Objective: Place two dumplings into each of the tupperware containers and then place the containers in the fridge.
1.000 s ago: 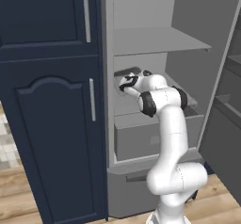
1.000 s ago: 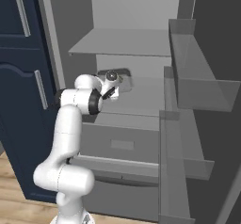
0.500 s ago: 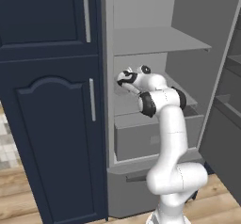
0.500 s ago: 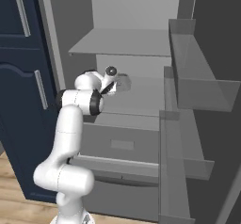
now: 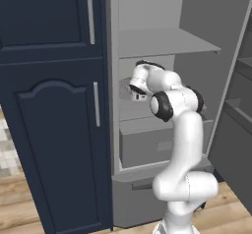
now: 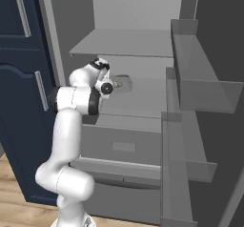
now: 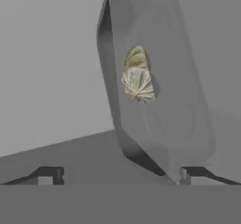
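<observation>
— Where does the container sit from your fingers (image 7: pixel 117 173)?

— Straight ahead. My fingers are spread apart, empty, and the container (image 7: pixel 155 77) lies on the fridge shelf (image 7: pixel 52 157) just beyond them, long axis running away from me, two dumplings (image 7: pixel 137 79) inside.

— Touching it?

— Its near corner sits by one fingertip; contact I can't tell.

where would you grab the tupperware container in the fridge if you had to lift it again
Take the tupperware container by the raised rim at its near rounded corner, coming from the fridge's open front. The rim is a thin edge the pincer could straddle, and the two dumplings sit further in, away from that corner.
</observation>
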